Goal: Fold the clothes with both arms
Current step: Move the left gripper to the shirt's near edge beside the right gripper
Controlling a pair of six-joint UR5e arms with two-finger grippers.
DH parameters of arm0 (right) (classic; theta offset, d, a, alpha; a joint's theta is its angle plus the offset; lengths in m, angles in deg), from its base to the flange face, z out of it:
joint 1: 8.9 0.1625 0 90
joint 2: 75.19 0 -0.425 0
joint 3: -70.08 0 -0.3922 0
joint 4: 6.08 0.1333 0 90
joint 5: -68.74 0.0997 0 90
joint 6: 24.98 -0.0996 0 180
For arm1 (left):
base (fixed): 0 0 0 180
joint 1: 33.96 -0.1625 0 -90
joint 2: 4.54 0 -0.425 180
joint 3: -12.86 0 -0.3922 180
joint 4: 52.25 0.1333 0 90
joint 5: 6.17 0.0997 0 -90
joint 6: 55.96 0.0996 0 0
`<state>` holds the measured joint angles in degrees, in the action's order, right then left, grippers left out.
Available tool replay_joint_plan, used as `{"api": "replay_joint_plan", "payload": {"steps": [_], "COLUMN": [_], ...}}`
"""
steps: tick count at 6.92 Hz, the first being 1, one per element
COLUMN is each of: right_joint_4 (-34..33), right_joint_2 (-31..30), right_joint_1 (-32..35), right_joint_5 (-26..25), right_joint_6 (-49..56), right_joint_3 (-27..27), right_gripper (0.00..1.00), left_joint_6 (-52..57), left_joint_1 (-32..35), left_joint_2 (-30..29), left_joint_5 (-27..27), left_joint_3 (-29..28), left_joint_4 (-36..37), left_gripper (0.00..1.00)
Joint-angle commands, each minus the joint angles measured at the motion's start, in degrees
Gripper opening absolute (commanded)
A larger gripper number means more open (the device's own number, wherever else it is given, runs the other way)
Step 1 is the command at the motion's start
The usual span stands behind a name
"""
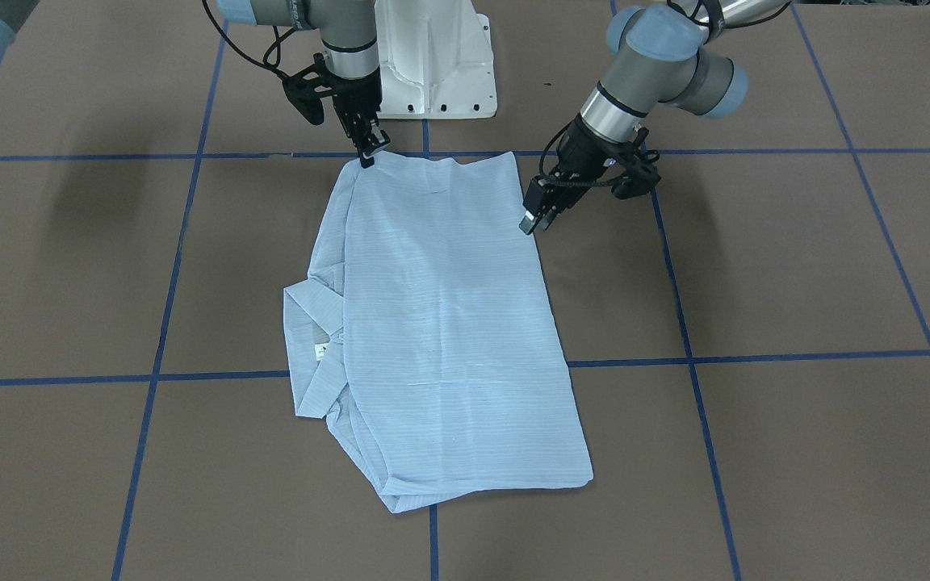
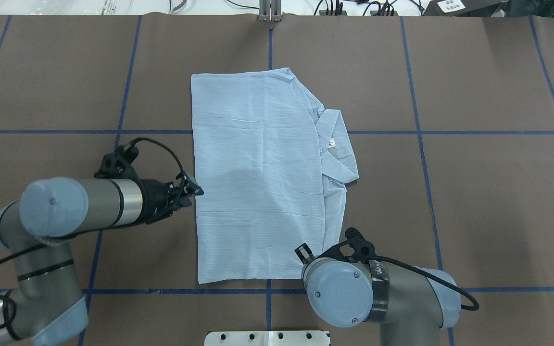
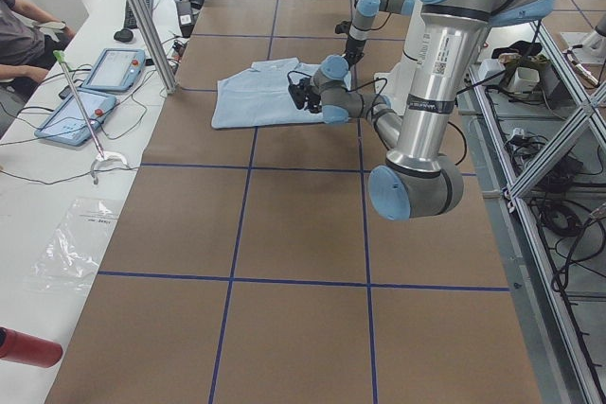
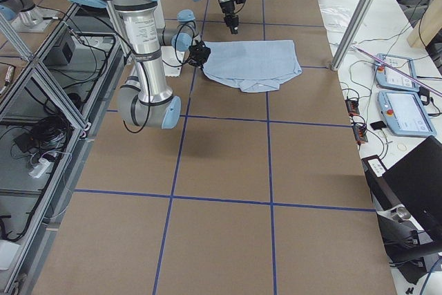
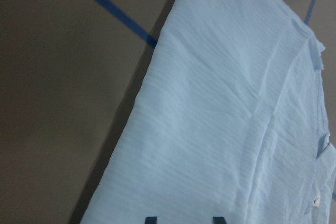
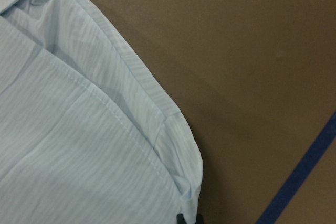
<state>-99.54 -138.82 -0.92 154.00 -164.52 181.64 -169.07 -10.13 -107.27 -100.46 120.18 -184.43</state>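
Facing view: a thin pale-blue striped button-up shirt [image 1: 449, 323] lies folded into a long panel at the centre of my brown paper-covered surface [image 1: 796, 266]. Its collar [image 1: 312, 355] and white neck tag [image 1: 322, 351] poke out at centre left. At top centre the black two-finger right claw [image 1: 368, 152] is drawn narrow, its tips pinched on the shirt's upper-left corner. The black left claw [image 1: 534, 216], upper right of centre, hangs just beside the shirt's right edge with its fingers apart.

Overhead view: the shirt fills mid-frame, collar toward the right. The left claw sits at the cloth's left edge, spread open. The right claw is hidden under its own wrist at lower centre.

Side views from the two ends: the shirt shows small in the upper part of each frame, both arms bent over it. From here I cannot judge either claw.

Left wrist view: two dark fingertips [image 5: 149, 219] stand well apart at the bottom edge, and the shirt covers the right of the frame.

Right wrist view: the tips [image 6: 181, 217] sit close together at bottom centre, with the hemmed corner between them.
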Motion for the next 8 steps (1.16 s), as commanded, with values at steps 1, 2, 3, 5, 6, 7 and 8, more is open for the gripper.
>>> {"api": "replay_joint_plan", "payload": {"steps": [1,2,3,5,6,7,8], "right_joint_4": [-0.1,0.0,-0.1,-0.1,-0.1,-0.1,-0.1], "right_joint_2": [0.2,0.1,0.1,0.2,0.2,0.2,0.3], "right_joint_1": [-0.1,-0.1,-0.1,0.0,0.0,0.0,0.1], "right_joint_5": [0.9,1.9,1.9,1.7,1.6,1.6,1.6], "right_joint_6": [0.7,0.7,0.7,0.6,0.6,0.6,0.6], "right_joint_3": [0.2,0.6,1.1,1.4,1.4,1.3,1.4], "right_gripper": [0.0,0.0,0.0,0.0,0.0,0.0,0.0], "left_joint_6": [-4.6,-7.0,-8.3,-9.9,-10.1,-10.7,-10.9], "left_joint_1": [-6.8,-8.6,-10.6,-14.3,-15.3,-15.7,-16.1], "left_joint_2": [3.5,3.2,3.2,3.2,3.2,3.2,3.2], "left_joint_5": [4.7,5.1,6.1,9.1,9.1,9.2,9.2], "left_joint_3": [3.0,3.1,3.1,2.9,2.7,2.9,3.0], "left_joint_4": [0.9,2.4,3.2,4.8,5.4,6.6,6.6], "left_gripper": [0.47,0.47,0.47,0.47,0.47,0.47,0.47]}}
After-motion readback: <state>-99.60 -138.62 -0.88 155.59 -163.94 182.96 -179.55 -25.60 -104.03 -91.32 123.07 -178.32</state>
